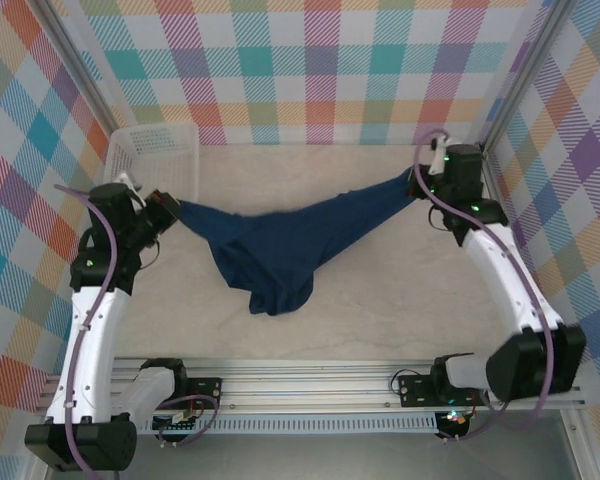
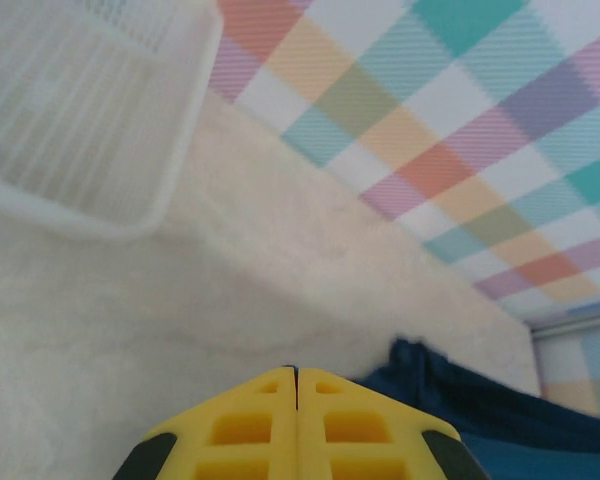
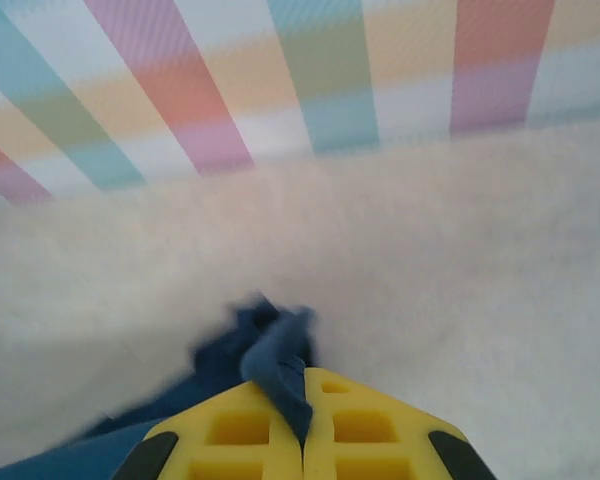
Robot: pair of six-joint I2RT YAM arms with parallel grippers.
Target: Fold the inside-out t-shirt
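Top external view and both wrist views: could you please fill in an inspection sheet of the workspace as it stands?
Surface: pale table, bare around the cloth.
Job's things: navy t-shirt strung between both grippers, its middle sagging in a bunch.
Clutter: white basket at the far left corner, nothing seen inside.
Grippers: left gripper and right gripper each shut on the t-shirt.
Cables: purple cables looped along each arm.
Surroundings: checked walls; metal rail at the near edge.

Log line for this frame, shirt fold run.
phase: stretch, no fold yet | left tool: shut on t-shirt | right tool: shut on t-shirt | t-shirt: strung between tools, middle sagging
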